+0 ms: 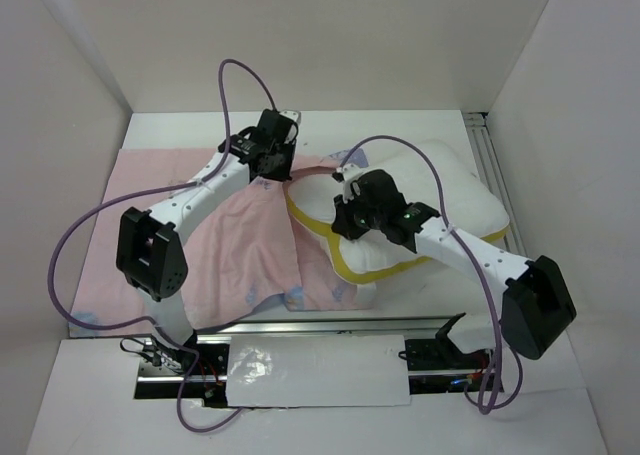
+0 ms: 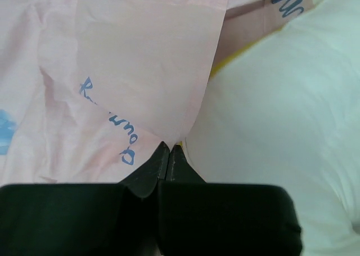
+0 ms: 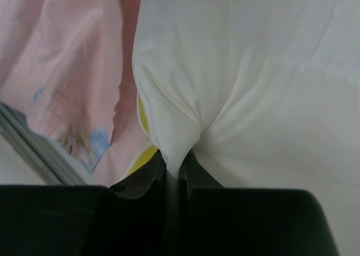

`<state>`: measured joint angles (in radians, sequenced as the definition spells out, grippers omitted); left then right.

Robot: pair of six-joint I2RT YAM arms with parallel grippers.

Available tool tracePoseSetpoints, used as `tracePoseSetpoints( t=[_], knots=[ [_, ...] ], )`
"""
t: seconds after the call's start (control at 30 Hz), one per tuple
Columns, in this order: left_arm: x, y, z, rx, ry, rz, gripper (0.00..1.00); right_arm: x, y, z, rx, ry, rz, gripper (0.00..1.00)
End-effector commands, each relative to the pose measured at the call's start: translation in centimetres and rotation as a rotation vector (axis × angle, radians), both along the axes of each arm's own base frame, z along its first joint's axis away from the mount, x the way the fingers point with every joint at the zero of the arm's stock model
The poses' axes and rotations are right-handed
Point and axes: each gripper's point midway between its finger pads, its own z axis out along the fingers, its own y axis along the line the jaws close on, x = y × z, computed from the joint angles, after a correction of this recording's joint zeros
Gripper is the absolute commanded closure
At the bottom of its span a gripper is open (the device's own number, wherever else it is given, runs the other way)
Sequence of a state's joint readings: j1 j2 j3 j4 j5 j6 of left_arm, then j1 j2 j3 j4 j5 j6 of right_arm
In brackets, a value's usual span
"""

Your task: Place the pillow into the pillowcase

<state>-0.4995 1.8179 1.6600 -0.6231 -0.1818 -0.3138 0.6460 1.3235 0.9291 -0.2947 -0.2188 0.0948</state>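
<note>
The white pillow lies at the right of the table, its yellow strip curving along the left end. The pillowcase lies pink side up at the left, its edge lapping the pillow's left end. My left gripper is at the far edge of the pillowcase. In the left wrist view it is shut on the pink pillowcase right beside the pillow. My right gripper sits on the pillow's left end. In the right wrist view it is shut on a pinched fold of the pillow.
White walls enclose the table on three sides. An aluminium rail runs along the right side, and another rail runs along the front. A white plate lies between the arm bases. Purple cables loop beside both arms.
</note>
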Motion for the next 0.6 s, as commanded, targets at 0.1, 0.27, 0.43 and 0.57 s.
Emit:
tracePoseSetpoints(
  t=[0.1, 0.27, 0.43, 0.57],
  knots=[
    [-1.6, 0.1, 3.5, -0.018, -0.081, -0.026, 1.00, 6.3, 3.6, 7.3, 0.166, -0.263, -0.082, 1.00],
    [-2.7, -1.3, 3.4, -0.036, -0.066, -0.090, 1.00, 8.2, 6.5, 8.9, 0.261, -0.341, -0.019, 1.00],
    [-4.0, -2.5, 3.2, -0.036, -0.052, -0.120, 1.00, 10.9, 7.9, 10.5, 0.376, -0.391, -0.102, 1.00],
    [-5.0, -2.4, 3.1, -0.047, -0.038, -0.096, 1.00, 12.2, 8.5, 10.7, 0.412, -0.442, -0.169, 1.00]
  ],
)
